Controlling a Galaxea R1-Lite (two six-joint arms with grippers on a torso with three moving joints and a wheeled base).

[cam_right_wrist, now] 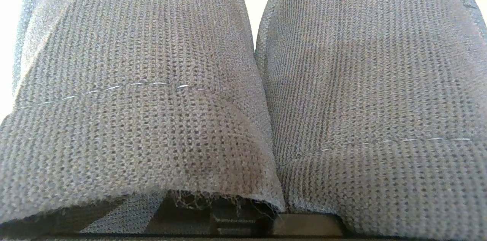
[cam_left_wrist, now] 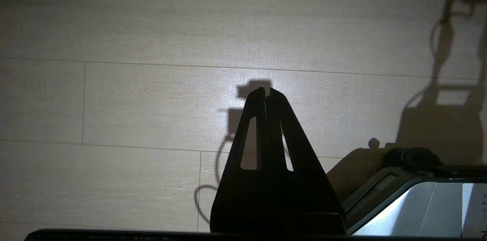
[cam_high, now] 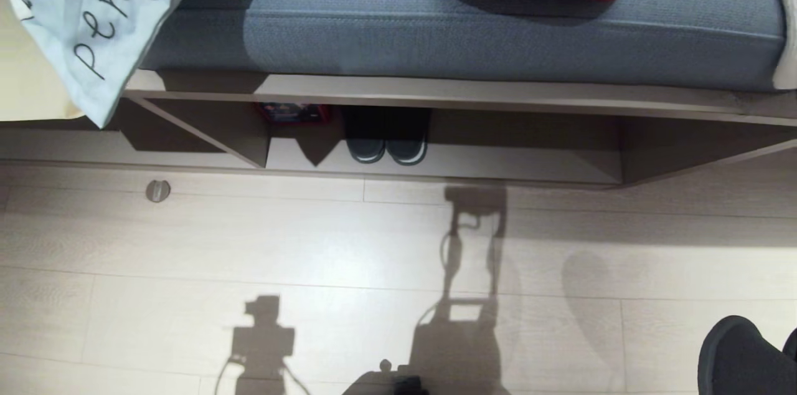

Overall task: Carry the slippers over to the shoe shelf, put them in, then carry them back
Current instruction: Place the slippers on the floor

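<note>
Slippers (cam_right_wrist: 243,81) in R end effector

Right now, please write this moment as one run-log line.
right gripper: shut on slippers, not shelved | left gripper: shut, empty, over floor | shoe shelf: ahead, holds white-soled dark pair

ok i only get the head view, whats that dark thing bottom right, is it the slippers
Observer: Yes, the slippers. The right wrist view shows both of them side by side, filling the frame.
Operator: is the right gripper actually holding them
Observer: The right gripper is shut on them at their open ends, mostly hidden under the fabric.
Operator: and the left one
Observer: The left gripper is shut and empty, pointing at bare floor.
</note>
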